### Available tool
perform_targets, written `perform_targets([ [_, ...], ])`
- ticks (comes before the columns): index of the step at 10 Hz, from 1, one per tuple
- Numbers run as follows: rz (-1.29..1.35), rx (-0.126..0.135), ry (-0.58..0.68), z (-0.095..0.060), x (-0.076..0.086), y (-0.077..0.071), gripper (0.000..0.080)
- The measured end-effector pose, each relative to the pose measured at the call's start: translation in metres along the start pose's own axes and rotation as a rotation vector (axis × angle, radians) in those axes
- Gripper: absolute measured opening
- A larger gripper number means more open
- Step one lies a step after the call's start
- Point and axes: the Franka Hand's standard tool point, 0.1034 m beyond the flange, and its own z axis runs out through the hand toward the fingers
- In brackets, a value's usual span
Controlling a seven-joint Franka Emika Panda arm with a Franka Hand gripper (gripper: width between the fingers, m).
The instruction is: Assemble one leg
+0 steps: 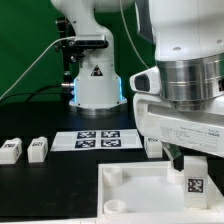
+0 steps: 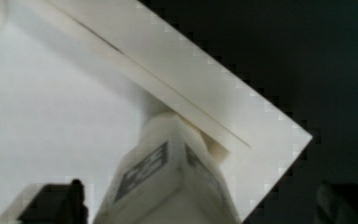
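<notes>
A white leg [image 1: 193, 182] with a black-and-white tag stands upright at the corner of the large flat white panel [image 1: 130, 190] on the exterior view's right. My gripper [image 1: 191, 162] hangs straight above it. In the wrist view the leg [image 2: 169, 168] rises between my two dark fingers [image 2: 55, 202], with a gap showing on either side, so my gripper [image 2: 197, 206] is open and holds nothing. The leg's foot meets the panel [image 2: 69, 100] close to its corner. Whether the leg is seated in a socket is hidden.
Two more white legs [image 1: 10, 150] [image 1: 38, 148] lie on the black table at the exterior view's left. Another small white block [image 1: 153, 147] sits by the marker board [image 1: 100, 138]. The arm's base [image 1: 95, 85] stands behind. A socket [image 1: 112, 176] shows at the panel's near-left corner.
</notes>
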Motion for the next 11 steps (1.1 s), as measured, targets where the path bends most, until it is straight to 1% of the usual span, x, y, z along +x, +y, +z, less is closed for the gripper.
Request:
perform_targets([
  [1,-0.12,-0.001,0.002,0.0,0.001,0.0,0.0649],
  [2,-0.318,-0.021,0.016,-0.001,0.003,0.002,0.0649],
  [3,-0.482,-0.033,0.027,-0.002,0.006,0.002,0.0649],
  [4,-0.603,-0.043,0.033,-0.003,0.009,0.002,0.0649],
  [5,-0.661,-0.044,0.036,-0.003,0.009,0.002,0.0649],
  [6,-0.691,-0.043,0.034,-0.003,0.009,0.002,0.0551],
  [8,-0.604,-0.042,0.035,-0.003,0.009,0.002,0.0288],
  [10,-0.474,-0.04,0.038,-0.003,0.01,0.003,0.0291],
  [11,-0.324,-0.044,0.031,-0.003,0.012,0.003,0.0291],
])
